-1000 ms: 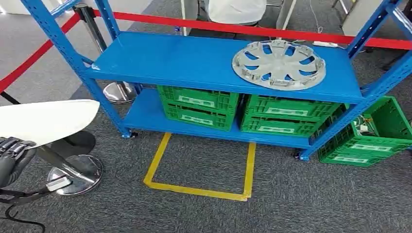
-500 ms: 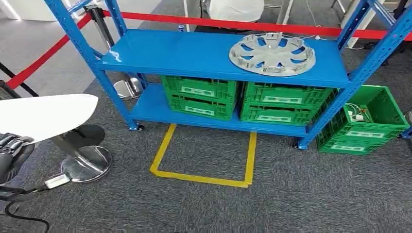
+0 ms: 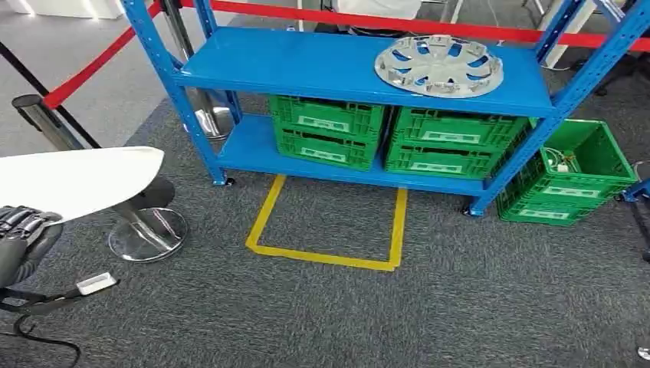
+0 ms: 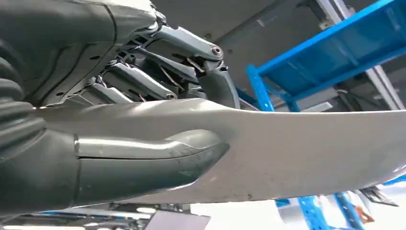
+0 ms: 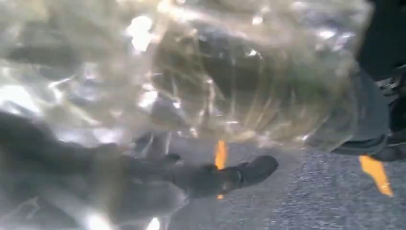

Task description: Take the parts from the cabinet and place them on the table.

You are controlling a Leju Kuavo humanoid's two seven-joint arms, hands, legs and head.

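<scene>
My left hand point(image 3: 23, 241) at 8 o'clock, fingers curled, by white table point(image 3: 84, 180). Wheel cover point(image 3: 438, 65) on blue cabinet point(image 3: 306, 65), 1 o'clock. Right hand point(image 5: 191, 179) blurry, can't tell.

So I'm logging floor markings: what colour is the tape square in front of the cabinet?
Yellow; the tape square shows best in the head view.

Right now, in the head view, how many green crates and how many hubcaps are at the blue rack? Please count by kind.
Green crates: 5, four stacked under the shelf, one beside the blue rack
Silver hubcap: 1
Total: 6
</scene>
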